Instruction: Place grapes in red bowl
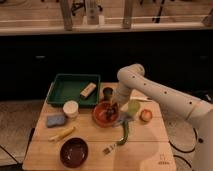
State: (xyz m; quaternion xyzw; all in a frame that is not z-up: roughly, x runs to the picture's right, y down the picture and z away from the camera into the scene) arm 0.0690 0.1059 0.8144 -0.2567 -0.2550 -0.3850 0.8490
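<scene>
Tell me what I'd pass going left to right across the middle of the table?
Blue sponge → white cup → red bowl, with the gripper right over it → reddish round fruit.

gripper (113, 106) mid-frame, over red bowl (95, 114) | grapes: cannot be made out | arm (170, 98): cut off, right edge

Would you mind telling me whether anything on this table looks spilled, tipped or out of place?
Nothing stands out. The gripper is over the bright orange-red round bowl, which sits upright on the wooden table, and nothing looks spilled.
</scene>
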